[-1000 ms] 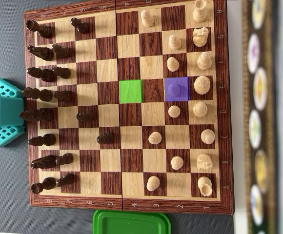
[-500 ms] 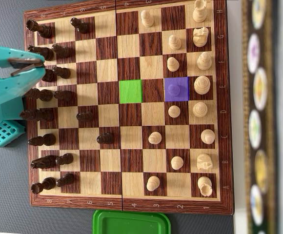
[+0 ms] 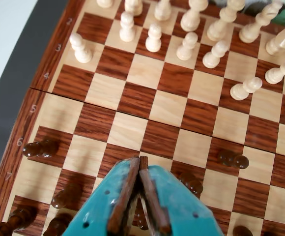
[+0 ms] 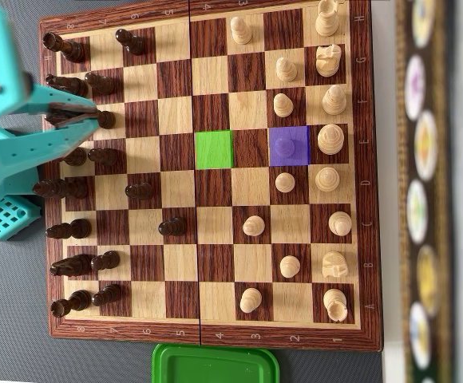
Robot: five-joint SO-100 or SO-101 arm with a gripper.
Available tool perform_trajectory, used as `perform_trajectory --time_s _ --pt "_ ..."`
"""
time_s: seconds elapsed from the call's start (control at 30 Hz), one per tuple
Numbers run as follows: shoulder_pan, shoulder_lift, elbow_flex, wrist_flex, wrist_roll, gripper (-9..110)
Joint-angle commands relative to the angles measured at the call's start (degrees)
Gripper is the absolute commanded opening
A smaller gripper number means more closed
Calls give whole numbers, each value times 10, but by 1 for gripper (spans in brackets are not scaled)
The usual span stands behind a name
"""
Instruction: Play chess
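**Overhead view: your claw is over the dark ranks, the marked pawn untouched**

Overhead view shows your claw [image 4: 84, 114] reaching in from the left edge of the chessboard [image 4: 207, 335], its tips above the dark pieces [image 4: 96, 153] near that side. The fingers look pressed nearly together, with only a thin gap between them, and nothing is pinched. In the wrist view the claw [image 3: 141, 164] reads the same way: brown pads meeting at the tip, nothing between them.

The move itself looks barely begun. A purple square [image 4: 288, 146] carries a light pawn [image 4: 288, 147], and it stands well apart from the claw, on the far side of the board in this view. A green square [image 4: 213, 149] two ranks nearer the claw in the same file is bare. If purple marks the piece and green the goal, you have the whole job left: cross the board, spread the fingers, take the pawn, set it on green. That reading is a judgement from the colours only.

What you cannot see well: the arm covers several dark pieces under it in the overhead view, so their exact squares are unclear. The wrist view shows neither coloured marking, and cuts off the light back rank at the top. A green lid or tray [image 4: 215, 365] is cropped at the bottom edge, and the patterned strip [image 4: 423, 191] on the right is blurred.
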Motion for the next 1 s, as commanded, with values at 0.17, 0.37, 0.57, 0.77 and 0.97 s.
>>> perform_trajectory --time_s 0.17,0.37,0.57,0.77,0.97 --pt "-2 -204 -160 4 -2 0" --pt "4 -307 -227 3 -4 0" --pt "36 -388 -266 2 2 0" --pt "47 -502 -339 3 -2 0" --pt "44 -606 -403 3 -3 0"
